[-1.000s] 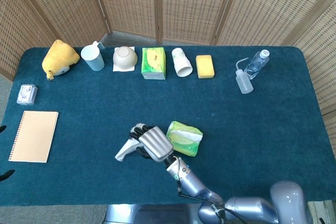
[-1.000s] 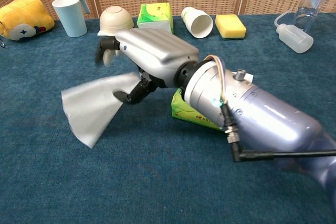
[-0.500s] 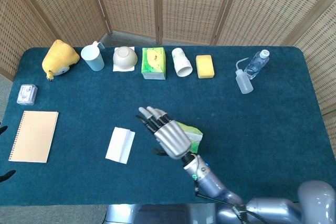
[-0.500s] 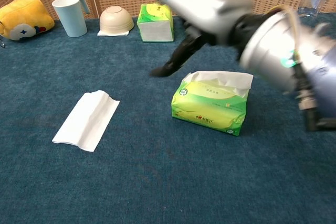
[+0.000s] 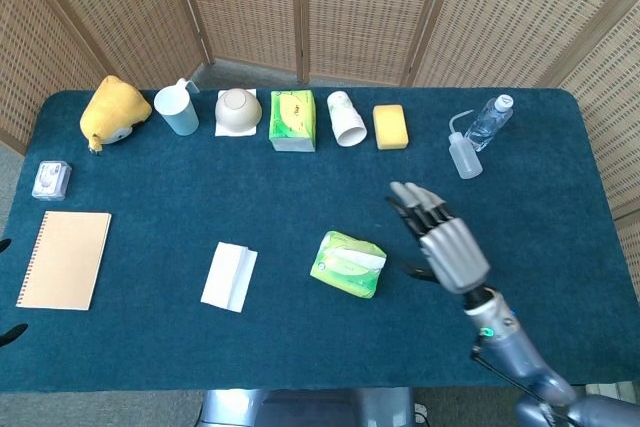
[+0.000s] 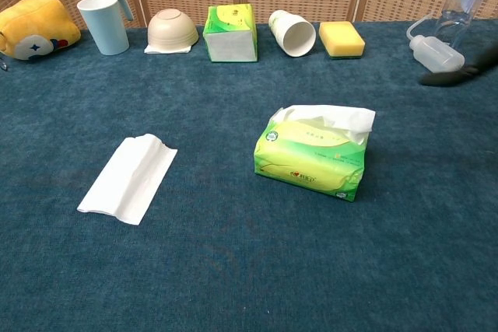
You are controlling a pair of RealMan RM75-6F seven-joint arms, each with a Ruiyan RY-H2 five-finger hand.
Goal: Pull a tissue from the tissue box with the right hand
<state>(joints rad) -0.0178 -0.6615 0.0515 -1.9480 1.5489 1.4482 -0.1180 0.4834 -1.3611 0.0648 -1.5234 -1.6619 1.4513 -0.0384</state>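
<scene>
The green soft tissue pack (image 5: 348, 264) (image 6: 313, 154) lies near the middle of the blue table, with a white tissue poking out of its top (image 6: 336, 117). A pulled white tissue (image 5: 229, 276) (image 6: 127, 178) lies flat on the cloth to the pack's left. My right hand (image 5: 440, 239) hovers to the right of the pack, apart from it, fingers spread and holding nothing. In the chest view only blurred dark fingertips (image 6: 451, 77) show at the right edge. Of my left hand only dark fingertips show, at the left edge of the head view.
Along the back stand a yellow plush (image 5: 112, 110), blue cup (image 5: 178, 109), bowl (image 5: 238, 110), green tissue box (image 5: 293, 119), paper cup (image 5: 347, 118), sponge (image 5: 390, 126), squeeze bottle (image 5: 463, 156) and water bottle (image 5: 489, 121). A notebook (image 5: 65, 259) and a small packet (image 5: 50, 180) lie at the left.
My right hand let go of the tissue, which now lies flat left of the pack. The hand opened and swung from the pack's left to its right.
</scene>
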